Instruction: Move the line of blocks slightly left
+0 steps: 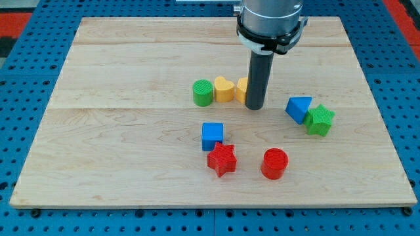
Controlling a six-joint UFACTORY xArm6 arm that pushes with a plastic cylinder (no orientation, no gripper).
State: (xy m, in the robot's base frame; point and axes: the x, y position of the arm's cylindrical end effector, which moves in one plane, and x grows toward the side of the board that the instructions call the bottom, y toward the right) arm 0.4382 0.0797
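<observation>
While my tip (254, 107) seemingly touches the half-hidden yellow block (242, 90), the clawless rod holds nothing.

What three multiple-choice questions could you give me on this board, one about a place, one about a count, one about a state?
1. Where is my tip?
A. At the right end of the row made by the green cylinder, yellow heart and another yellow block
B. Beside the red cylinder
C. Off the board

2. How many red blocks are there?
A. One
B. Two
C. Four

3. How do the blue cube and red star stand?
A. Stacked
B. Far apart
C. Close together, star below the cube

Answers:
1 A: the rod covers part of the second yellow block.
2 B: the star and the cylinder.
3 C: their edges seem to meet.
</observation>
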